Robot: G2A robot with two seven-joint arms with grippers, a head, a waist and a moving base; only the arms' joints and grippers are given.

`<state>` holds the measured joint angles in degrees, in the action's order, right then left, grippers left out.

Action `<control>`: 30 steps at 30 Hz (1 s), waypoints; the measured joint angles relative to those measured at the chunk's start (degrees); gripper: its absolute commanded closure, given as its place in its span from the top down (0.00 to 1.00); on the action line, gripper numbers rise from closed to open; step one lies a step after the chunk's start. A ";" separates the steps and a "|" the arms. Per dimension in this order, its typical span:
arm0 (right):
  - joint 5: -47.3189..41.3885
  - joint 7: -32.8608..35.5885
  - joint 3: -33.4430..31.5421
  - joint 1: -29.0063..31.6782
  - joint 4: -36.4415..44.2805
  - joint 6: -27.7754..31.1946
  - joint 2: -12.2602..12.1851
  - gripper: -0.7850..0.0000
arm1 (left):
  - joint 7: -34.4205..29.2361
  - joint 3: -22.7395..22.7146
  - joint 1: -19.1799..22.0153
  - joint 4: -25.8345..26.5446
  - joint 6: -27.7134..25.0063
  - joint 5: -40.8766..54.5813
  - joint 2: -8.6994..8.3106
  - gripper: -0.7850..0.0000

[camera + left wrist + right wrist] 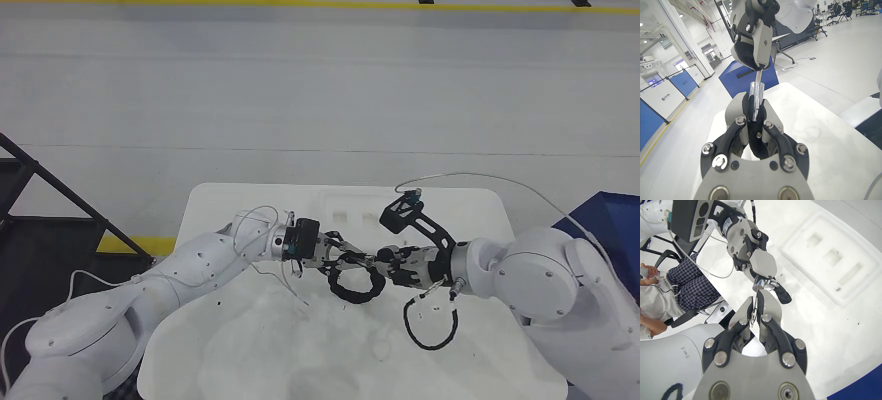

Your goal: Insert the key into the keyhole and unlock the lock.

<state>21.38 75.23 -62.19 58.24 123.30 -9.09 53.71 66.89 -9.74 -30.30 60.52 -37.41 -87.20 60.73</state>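
chrome lock cylinder (pixel 756 92) stands out from the left gripper (pixel 754 106), whose fingers are closed tight on its lower part and on the black cable (pixel 783 295) that joins it. the cable curls in a loop beneath the two grippers, over the white table (pixel 250 350); whether it touches the top cannot be told. facing it, the right gripper (pixel 755 298) has its fingers pinched on the bow of the key (pixel 754 311), with only a narrow gap between the pads. the key's blade points straight at the cylinder's end face and meets it at the keyhole; how deep it sits cannot be told. both grippers are held in the air over the middle of the table, nose to nose. a white foam tray (pixel 802 256) with three recesses lies on the table toward its far edge.
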 measured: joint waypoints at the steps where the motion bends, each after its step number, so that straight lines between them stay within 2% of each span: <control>1: 0.13 -0.04 0.10 -0.07 -0.01 -0.13 0.01 0.00 | -0.15 0.00 0.11 0.00 -0.15 -0.09 -0.01 0.00; 30: 2.06 -1.56 3.78 -2.02 -1.38 -2.51 0.57 0.00 | -2.76 0.00 0.68 1.76 -2.75 -0.30 0.13 0.00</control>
<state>23.43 73.67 -58.41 56.22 121.92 -11.60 54.28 64.13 -9.74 -29.62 62.28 -40.16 -87.51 60.87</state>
